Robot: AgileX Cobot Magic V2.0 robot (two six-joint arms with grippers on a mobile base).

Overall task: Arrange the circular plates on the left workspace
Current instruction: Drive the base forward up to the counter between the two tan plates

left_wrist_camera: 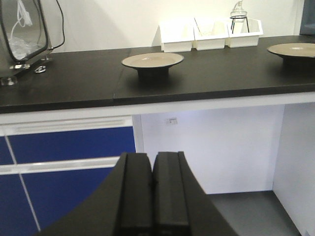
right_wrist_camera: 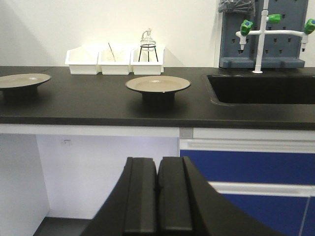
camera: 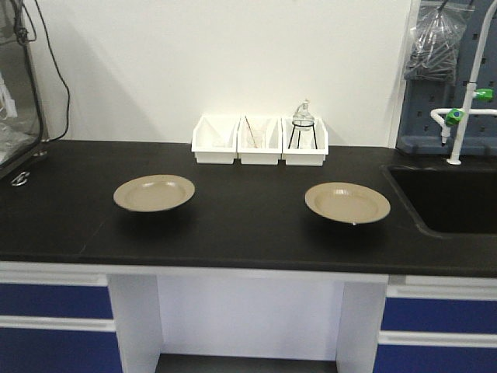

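Though set well apart, lie flat on the same matte black countertop: left circular plate left of centre in the front view, right circular plate right of centre and slightly lower in the frame. Both beige-tan face up, raised on dark undersides as shown from the wrist views. Bare black surface between them.

Behind the plates, against the white wall in the upper middle of the front view: row of three white plastic bins, side by side and touching. In the rightmost bin, a glass vessel on a black wire stand. In the middle bin, a thin stick-like item, too small to make out.

Right of the right plate, near its rim but apart: recessed black sink basin at the right edge. Above it, a white tap with green handles before a blue-grey pegboard, and a clear plastic bag hanging in the upper right corner. At the far left edge, part of a glass-fronted case.

Below the counter: blue cabinet drawers at lower left and lower right, with a white recess between.

At bottom centre of the left wrist view, left gripper, above counter level, black fingers pressed together pad to pad. At bottom centre of the right wrist view, right gripper, likewise above counter level, fingers closed against each other.
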